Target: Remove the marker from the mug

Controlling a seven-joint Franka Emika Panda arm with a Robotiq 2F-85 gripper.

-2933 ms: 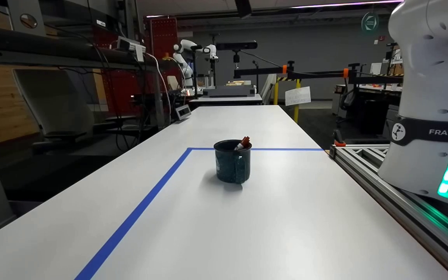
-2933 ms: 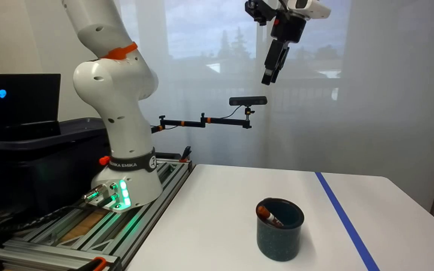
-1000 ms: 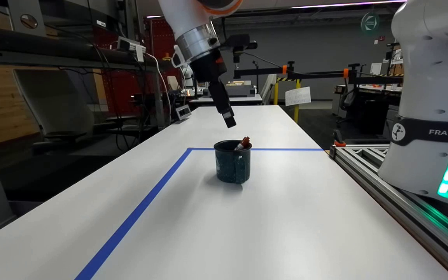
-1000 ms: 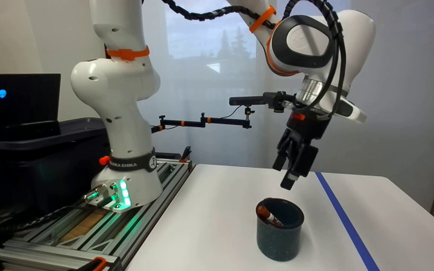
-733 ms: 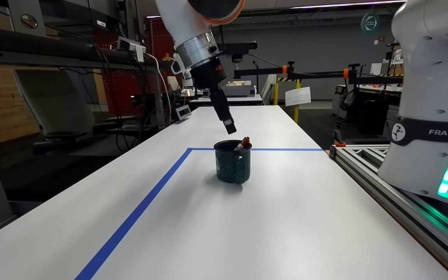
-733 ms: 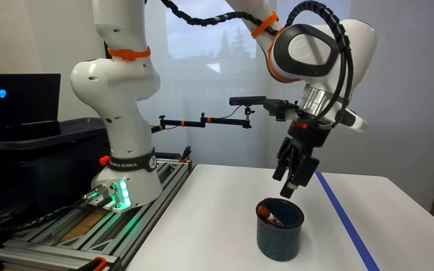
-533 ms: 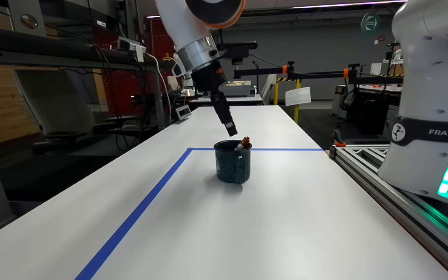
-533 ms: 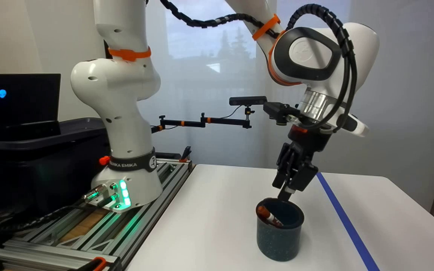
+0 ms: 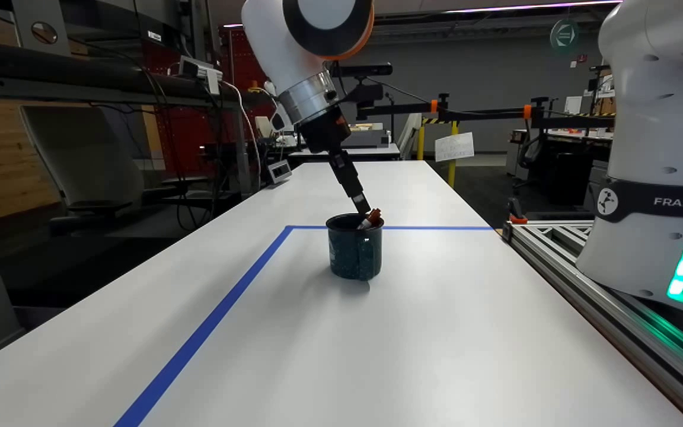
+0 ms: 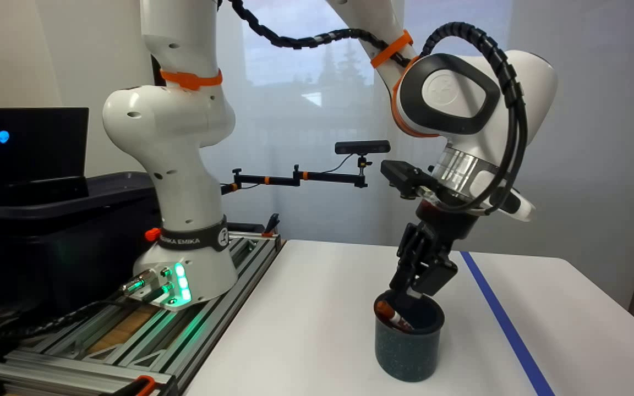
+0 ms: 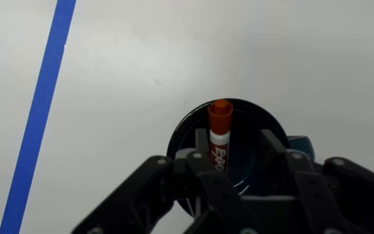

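Currently, the approach to the grasp is judged to be in hand; removal is not yet begun. The mug (image 10: 408,352) is seated upright on the worktop (image 9: 436,332), inside the corner formed by the blue tape (image 11: 46,81). The marker (image 11: 219,140) is contained in the mug and leaned against the rim (image 9: 346,229), with its orange cap (image 11: 220,122) uppermost and raised above that rim. The claw (image 11: 237,140) is tilted and is positioned at the mug's opening. Its fingers (image 11: 202,139) are spread, and nothing is pinched. In the wrist view, the marker is seen between them, just beside one finger and farther from that on the side of the handle (image 11: 301,146). Whether the nearer finger is touched by the marker cannot be told.

For the next move, a sideways centring over the marker seems to be called for, followed by a slight descent so that the barrel (image 11: 218,156) below the cap is straddled. The fingers should then be closed squarely, and the marker should be drawn out along its own slant, so that the rim is not caught and the mug is not dragged.
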